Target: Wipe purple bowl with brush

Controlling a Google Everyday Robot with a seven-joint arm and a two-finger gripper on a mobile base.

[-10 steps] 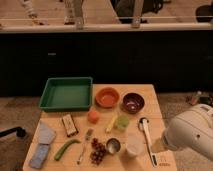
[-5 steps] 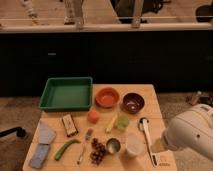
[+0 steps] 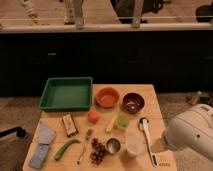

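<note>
The purple bowl (image 3: 133,102) sits upright at the back right of the wooden table (image 3: 155,97), beside the orange bowl (image 3: 107,96). In front of it lies the brush (image 3: 148,140), flat on the table, its round head toward the bowl and its white handle running to the front edge. My arm's white housing (image 3: 192,135) hangs over the table's right front corner, just right of the brush handle. The gripper itself is hidden behind that housing, and nothing hangs from the arm.
A green tray (image 3: 65,92) stands at the back left. Around the middle are an orange fruit (image 3: 93,116), a green cup (image 3: 122,121), a white cup (image 3: 134,145), a metal cup (image 3: 113,145), grapes (image 3: 97,151), a fork (image 3: 84,147) and a blue cloth (image 3: 42,142).
</note>
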